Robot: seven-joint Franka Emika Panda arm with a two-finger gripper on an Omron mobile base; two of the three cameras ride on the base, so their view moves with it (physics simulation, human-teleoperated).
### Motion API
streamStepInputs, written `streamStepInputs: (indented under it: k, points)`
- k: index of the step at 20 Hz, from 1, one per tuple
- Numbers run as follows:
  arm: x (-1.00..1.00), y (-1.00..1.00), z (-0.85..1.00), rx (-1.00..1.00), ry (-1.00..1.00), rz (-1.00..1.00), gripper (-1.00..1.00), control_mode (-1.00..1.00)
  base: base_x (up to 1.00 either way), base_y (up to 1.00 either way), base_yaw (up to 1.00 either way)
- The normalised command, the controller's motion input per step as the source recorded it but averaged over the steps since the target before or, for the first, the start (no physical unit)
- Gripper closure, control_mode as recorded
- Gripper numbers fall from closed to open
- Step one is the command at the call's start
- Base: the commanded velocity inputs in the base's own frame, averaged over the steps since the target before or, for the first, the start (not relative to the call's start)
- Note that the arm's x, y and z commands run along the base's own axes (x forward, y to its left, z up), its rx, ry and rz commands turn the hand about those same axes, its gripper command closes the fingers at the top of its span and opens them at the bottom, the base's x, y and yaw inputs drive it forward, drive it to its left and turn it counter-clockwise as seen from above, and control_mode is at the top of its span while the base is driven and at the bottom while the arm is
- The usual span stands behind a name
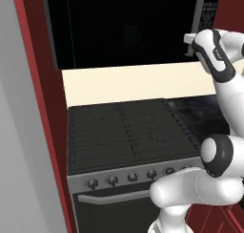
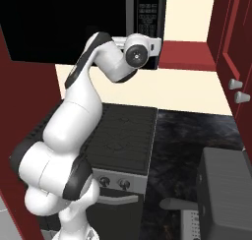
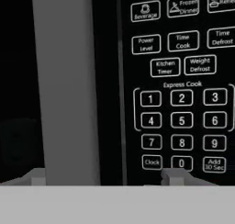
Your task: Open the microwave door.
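Observation:
The microwave door [image 1: 128, 26] is a big glossy black panel above the stove, also seen as the door [image 2: 64, 22] from the other side. Its slim grey vertical handle [image 3: 66, 81] runs along the door's right edge, next to the keypad strip [image 3: 181, 81] with white buttons. My gripper [image 3: 106, 176] is open and right up against the microwave front. One fingertip [image 3: 37, 175] sits at the handle's left edge. The other fingertip [image 3: 176, 175] is over the keypad by the 0 button. The handle stands between them, nearer the left one. The white hand [image 1: 190, 38] is level with the microwave's lower right corner.
Below is a black stove [image 1: 128, 132] with grates, a row of knobs [image 1: 131, 177] and a horizontal oven handle [image 1: 112, 196]. Red cabinet walls [image 1: 43, 108] flank the left. On the right are a dark counter [image 2: 189, 135], a grey box [image 2: 226, 185] and cabinet knobs [image 2: 235, 84].

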Motion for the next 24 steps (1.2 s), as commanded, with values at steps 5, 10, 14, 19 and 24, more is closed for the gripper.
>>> streamStepInputs:
  k: [5, 10, 14, 19, 24]
  points:
    - [0.62, -0.04, 0.00, 0.00, 0.00, 0.05, -1.00, -1.00, 0.00, 0.00, 0.00]
    - [0.32, 0.00, 0.00, 0.00, 0.00, 0.01, 1.00, -1.00, 0.00, 0.00, 0.00]
    - [0.00, 0.00, 0.00, 0.00, 0.00, 0.00, 1.00, -1.00, 0.00, 0.00, 0.00]
    - [-0.55, 0.00, 0.27, 0.00, 0.00, 0.00, 1.00, -1.00, 0.00, 0.00, 0.00]
    - [-0.99, 0.00, 0.66, 0.00, -0.03, 0.00, 1.00, -1.00, 0.00, 0.00, 0.00]
